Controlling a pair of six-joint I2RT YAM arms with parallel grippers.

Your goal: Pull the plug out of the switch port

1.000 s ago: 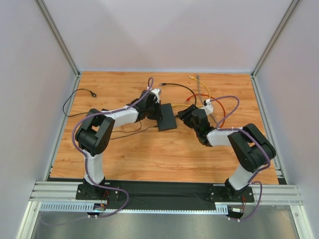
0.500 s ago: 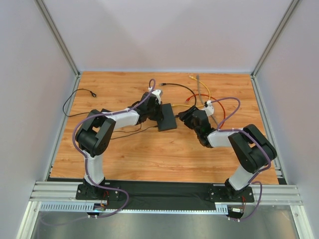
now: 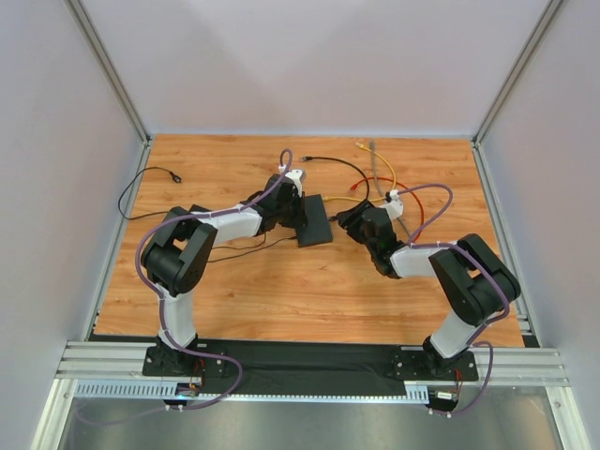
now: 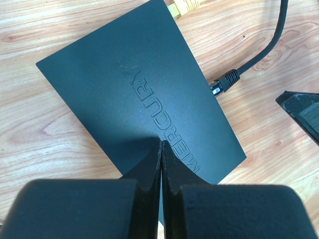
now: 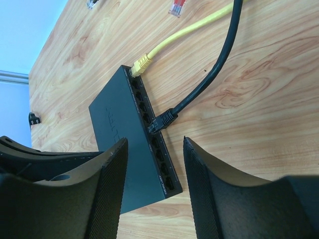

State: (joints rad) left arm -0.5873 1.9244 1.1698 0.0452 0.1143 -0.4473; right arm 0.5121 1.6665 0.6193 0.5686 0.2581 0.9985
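The switch is a flat black box at mid-table, with "MERCURY" on its top and a row of sockets on its right edge. A black plug on a thick black cable sits in a middle socket; it also shows in the left wrist view. A yellow plug sits in the far end socket. My left gripper is shut and empty, its tips pressing on the switch's top near its left edge. My right gripper is open, just right of the switch, jaws facing the socket row near the black plug.
Red, yellow and grey cables lie tangled behind the right gripper. A thin black lead runs along the table's left side. Loose plug ends lie on the wood beyond the switch. Walls enclose the table on three sides.
My right gripper has barely moved. The left gripper and switch have stayed put.
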